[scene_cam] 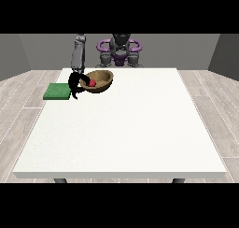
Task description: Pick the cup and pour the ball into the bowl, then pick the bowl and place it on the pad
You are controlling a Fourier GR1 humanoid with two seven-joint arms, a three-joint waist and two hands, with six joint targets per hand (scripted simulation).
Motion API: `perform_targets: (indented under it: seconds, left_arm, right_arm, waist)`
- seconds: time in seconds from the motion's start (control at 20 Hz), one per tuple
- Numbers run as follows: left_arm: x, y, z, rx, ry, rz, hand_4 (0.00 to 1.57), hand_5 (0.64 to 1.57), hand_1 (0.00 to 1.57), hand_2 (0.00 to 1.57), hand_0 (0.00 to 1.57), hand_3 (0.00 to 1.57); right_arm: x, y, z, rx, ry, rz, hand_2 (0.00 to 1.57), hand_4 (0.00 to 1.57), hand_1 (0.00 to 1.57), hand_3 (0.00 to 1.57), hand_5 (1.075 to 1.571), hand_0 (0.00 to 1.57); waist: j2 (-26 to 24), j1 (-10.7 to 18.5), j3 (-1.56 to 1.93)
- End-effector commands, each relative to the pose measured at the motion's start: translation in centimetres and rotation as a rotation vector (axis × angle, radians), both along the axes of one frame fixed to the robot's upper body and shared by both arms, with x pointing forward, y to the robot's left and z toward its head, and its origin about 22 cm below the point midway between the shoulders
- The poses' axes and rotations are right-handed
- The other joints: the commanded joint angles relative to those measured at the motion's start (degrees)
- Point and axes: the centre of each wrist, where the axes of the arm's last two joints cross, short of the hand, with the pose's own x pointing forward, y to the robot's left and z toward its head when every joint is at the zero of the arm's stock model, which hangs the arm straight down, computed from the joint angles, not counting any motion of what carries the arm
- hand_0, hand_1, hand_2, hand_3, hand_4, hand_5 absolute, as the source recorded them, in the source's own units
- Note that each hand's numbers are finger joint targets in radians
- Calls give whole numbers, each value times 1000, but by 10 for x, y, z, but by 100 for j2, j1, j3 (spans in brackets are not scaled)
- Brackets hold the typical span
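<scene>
You see a round brown bowl (99,80) with a wood-like look in the upper left of the frame, tilted on the smooth white table (126,129), with a small red ball (92,83) inside near its left rim. The black hand at the view's left (75,82) has fingers curled over that rim, grasping the bowl. Just left lies the flat, square green pad (57,91), apart from the bowl.
</scene>
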Motion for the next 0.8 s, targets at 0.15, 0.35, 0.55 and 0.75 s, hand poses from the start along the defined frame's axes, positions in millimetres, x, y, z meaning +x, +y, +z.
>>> perform_targets:
  seconds: [0.15,0.35,0.55,0.75]
  left_arm:
    - [-8,27,-26,-1,50,69,1204,1537,0,0,0,0]
    - [-17,37,-54,12,108,87,1203,1541,0,0,0,0]
    - [-28,68,-45,-12,98,143,1205,1545,0,0,0,0]
    - [-35,77,-54,-17,35,164,1203,1546,0,0,0,0]
  right_arm:
    - [-5,-114,82,-238,205,-93,1571,1061,1571,865,1556,1571]
    - [-15,-141,100,-289,321,-60,1571,1085,1571,679,1568,1571]
    - [7,-139,140,-275,288,-52,1571,1085,1571,566,1564,1571]
    - [3,-151,136,-256,269,-23,1571,1109,1571,461,1567,1571]
  waist:
    - [-44,-546,-58]
    - [-449,-627,-37]
    - [-454,-925,-36]
    - [-83,-1020,-34]
